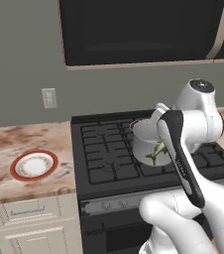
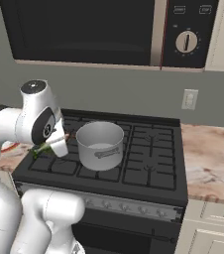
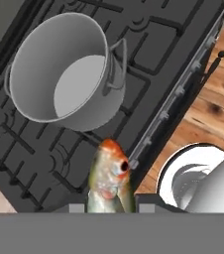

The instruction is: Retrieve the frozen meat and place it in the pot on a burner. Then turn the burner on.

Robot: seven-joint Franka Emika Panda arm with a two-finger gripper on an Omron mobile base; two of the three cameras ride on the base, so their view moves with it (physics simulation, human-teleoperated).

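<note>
The gripper clenches the frozen fish above the stove's front edge, beside the empty pot — best carried over the rim's centre before letting go.

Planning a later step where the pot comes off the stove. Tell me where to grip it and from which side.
Grip the pot by the upper rim or a side loop handle, coming from above. It stands upright and empty on the stove grate, and its straight wall looks too wide to span. The gripper is shut on the frozen meat.

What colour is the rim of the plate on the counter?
Red, around a white centre; the plate shows best in the left base view.
</note>
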